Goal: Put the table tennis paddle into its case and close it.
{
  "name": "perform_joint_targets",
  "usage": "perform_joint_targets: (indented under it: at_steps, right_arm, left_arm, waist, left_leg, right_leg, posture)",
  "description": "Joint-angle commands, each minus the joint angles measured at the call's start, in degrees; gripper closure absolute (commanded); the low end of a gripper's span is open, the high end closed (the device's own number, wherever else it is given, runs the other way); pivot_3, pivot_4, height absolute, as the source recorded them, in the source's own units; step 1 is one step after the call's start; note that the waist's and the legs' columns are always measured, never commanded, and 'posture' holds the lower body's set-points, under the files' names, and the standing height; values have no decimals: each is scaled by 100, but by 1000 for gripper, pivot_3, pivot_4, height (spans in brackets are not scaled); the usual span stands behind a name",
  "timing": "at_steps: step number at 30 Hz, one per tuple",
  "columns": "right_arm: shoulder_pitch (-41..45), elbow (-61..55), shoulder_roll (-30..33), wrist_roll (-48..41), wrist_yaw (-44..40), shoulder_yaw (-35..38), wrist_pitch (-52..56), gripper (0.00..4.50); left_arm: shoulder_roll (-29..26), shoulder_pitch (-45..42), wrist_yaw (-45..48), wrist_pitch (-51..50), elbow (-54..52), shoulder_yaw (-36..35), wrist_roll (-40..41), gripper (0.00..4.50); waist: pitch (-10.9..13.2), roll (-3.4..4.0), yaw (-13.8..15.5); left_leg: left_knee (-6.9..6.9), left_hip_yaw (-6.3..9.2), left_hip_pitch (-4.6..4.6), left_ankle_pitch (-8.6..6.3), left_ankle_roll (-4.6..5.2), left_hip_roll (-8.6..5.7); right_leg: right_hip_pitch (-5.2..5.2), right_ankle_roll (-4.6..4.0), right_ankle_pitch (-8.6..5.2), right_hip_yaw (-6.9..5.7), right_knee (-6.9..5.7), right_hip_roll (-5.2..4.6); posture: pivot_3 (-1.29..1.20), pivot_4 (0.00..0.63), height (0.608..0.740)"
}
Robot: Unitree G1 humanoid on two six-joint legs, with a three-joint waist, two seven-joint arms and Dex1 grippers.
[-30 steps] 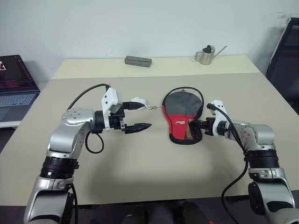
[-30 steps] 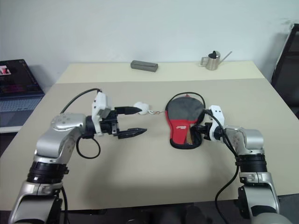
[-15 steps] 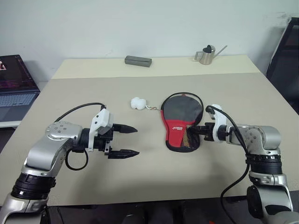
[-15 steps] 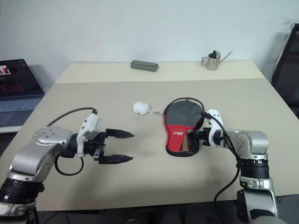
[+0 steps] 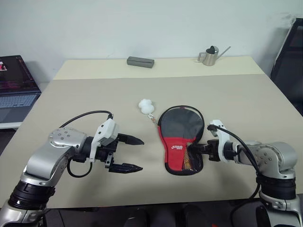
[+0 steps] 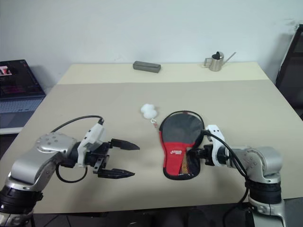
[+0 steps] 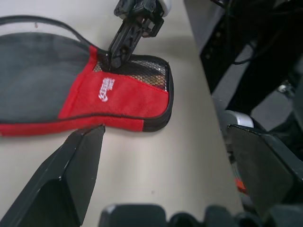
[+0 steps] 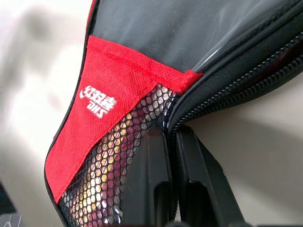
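- Since a second ago the case (image 5: 182,141) has slid nearer the front edge of the worktop (image 5: 142,90), and its round end now tips a bit more to the left
- The white pompom (image 5: 146,105) has come along with it and now lies free on the worktop, just beside the round end of the case
- The left gripper (image 5: 130,153) has pulled back from the pompom and sits to the left of the case, well apart from it, its fingers spread wide with nothing between them
- The right gripper (image 6: 193,153) is pinched tight on the zipper rim at the narrow end of the case, next to the black mesh
- Through the mesh you can see tan and red, the handle of the table tennis paddle (image 8: 102,187) inside the case
- A grey box (image 5: 140,62) and a small metal watering can (image 5: 209,55) stand at the far edge of the worktop
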State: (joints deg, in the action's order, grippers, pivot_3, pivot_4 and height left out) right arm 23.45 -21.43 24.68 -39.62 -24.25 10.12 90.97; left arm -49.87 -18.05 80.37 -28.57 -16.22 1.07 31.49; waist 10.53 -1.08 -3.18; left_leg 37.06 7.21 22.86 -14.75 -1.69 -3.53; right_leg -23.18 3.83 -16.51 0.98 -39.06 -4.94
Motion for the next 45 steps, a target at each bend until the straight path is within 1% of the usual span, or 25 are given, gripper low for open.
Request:
perform_joint_targets:
  at_steps: [1, 6, 10, 15, 20, 27, 30, 37, 41, 45]
  right_arm:
    - [-458, -508, 299, -683, -65, -22, 153, 4481]
    - [-1002, -871, 577, -1421, 216, 162, 153, 4481]
    - [-1319, -1009, 668, -1986, 596, 331, 153, 4481]
    - [-1377, -985, 347, -2500, 1316, 387, 153, 4481]
    - [-1044, -691, -36, -2648, 1882, 371, 153, 4481]
    - [-610, -328, -472, -2685, 2329, 339, 153, 4481]
    - [-585, -296, -485, -2740, 2401, 314, 153, 4481]
    - [-745, -370, -412, -2920, 2566, 299, 153, 4481]
    - [-915, -466, -277, -3171, 2702, 446, 153, 3468]
    - [-1118, -566, -133, -3596, 2897, 680, 153, 2095]
  left_arm:
    - [-135, 31, 114, -40, -257, -3, 152, 0]
    - [-163, 109, 107, -116, -343, 8, 220, 0]
    - [-172, 141, 95, -192, -401, 42, 276, 0]
    - [-124, 112, 57, -235, -402, 105, 276, 0]
    - [-103, 109, 21, -239, -392, 102, 272, 0]
    - [-121, 211, -95, -248, -468, 0, 306, 0]
    - [-159, 260, -139, -250, -493, -27, 325, 0]
    - [-185, 301, -172, -217, -491, -43, 308, 0]
    - [-197, 288, -174, -168, -447, -31, 282, 0]
    - [-188, 264, -186, -92, -379, 9, 225, 0]
  waist:
    - [0, 0, 11]
    - [-1, -2, 31]
    - [-2, -2, 35]
    - [-4, -3, 31]
    - [-5, -3, -16]
    - [-5, -3, -24]
    - [-5, -3, -16]
    - [-5, -3, -14]
    - [-5, -3, -2]
    - [-5, -3, 2]
  left_leg:
    - [-1, 1, 0, 0, 0, 0]
    - [0, -1, 0, -1, 1, 0]
    - [-1, 2, -1, -1, 1, 1]
    - [0, 0, -3, -1, 1, 1]
    - [-1, -3, -12, 0, 2, 13]
    - [1, -12, -25, 4, 1, 46]
    - [1, -15, -27, 5, 1, 85]
    - [-1, -19, -28, 5, 1, 99]
    - [-1, -19, -27, 5, 1, 99]
    - [-1, -19, -27, 5, 1, 99]
  right_leg:
    - [0, 0, 0, -1, 1, 0]
    - [3, 0, 0, 0, 4, 0]
    - [5, 0, -1, -2, 3, 0]
    - [7, 0, -1, -1, 2, 1]
    - [8, -5, 2, 2, -4, 12]
    - [10, -52, 37, 12, -4, 64]
    - [10, -63, 44, 11, -3, 87]
    - [9, -68, 47, 11, -2, 101]
    - [9, -68, 47, 12, 1, 101]
    - [9, -68, 47, 11, 1, 101]
  posture:
    - [0, 150, 740]
    - [0, 150, 740]
    - [0, 150, 740]
    - [0, 150, 740]
    - [0, 150, 740]
    - [0, 150, 740]
    - [0, 150, 740]
    - [0, 150, 740]
    - [0, 150, 740]
    - [0, 150, 740]
